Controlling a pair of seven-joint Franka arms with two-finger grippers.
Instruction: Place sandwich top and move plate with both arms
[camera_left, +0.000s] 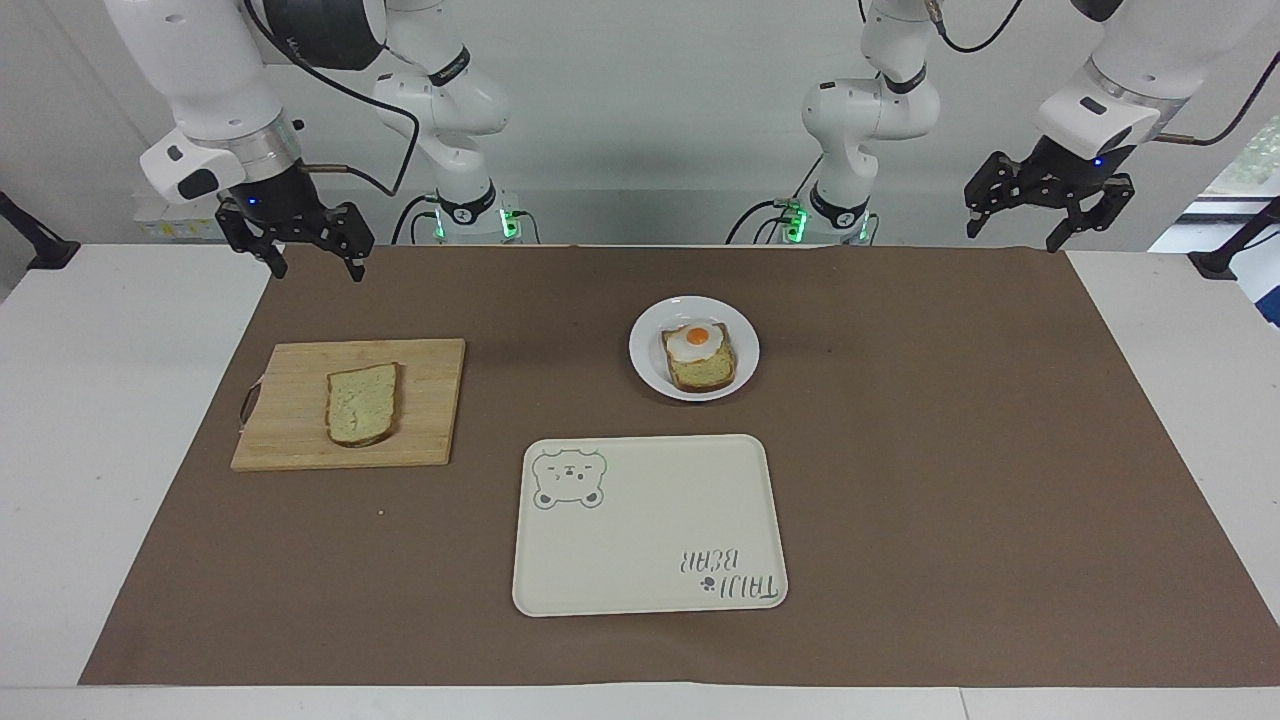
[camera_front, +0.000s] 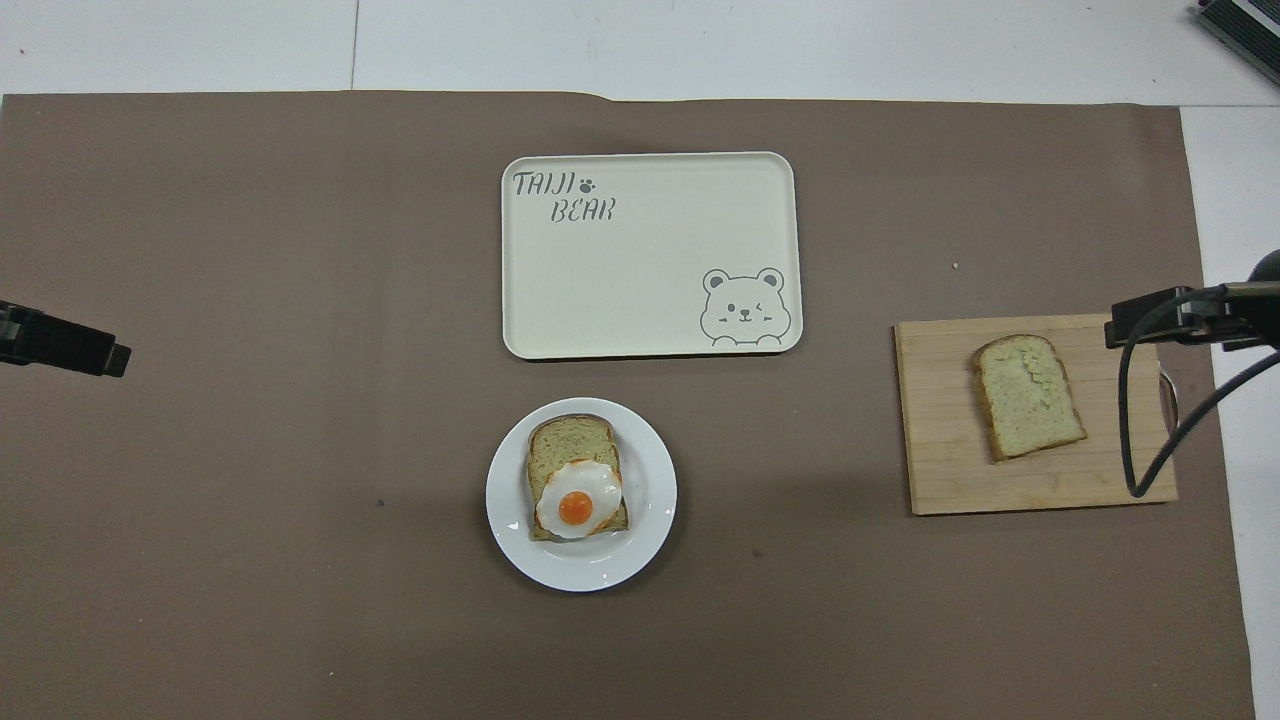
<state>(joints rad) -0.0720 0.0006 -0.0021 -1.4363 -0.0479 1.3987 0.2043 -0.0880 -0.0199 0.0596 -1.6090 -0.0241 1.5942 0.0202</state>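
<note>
Grippers (camera_left: 311, 258) empty; plate (camera_left: 650, 372) holds egg-topped bread (camera_left: 699, 358).

A white table (camera_left: 120, 400) carries a broad brown paper mat (camera_left: 950, 450). Directly on the mat, a cream rectangular bear-print tray (camera_left: 650, 525) serves as centrepiece: a small round white plate (camera_left: 645, 365) sits nearer the robots than it, a rectangular wooden cutting board (camera_left: 290, 410) toward the right arm's end.
</note>
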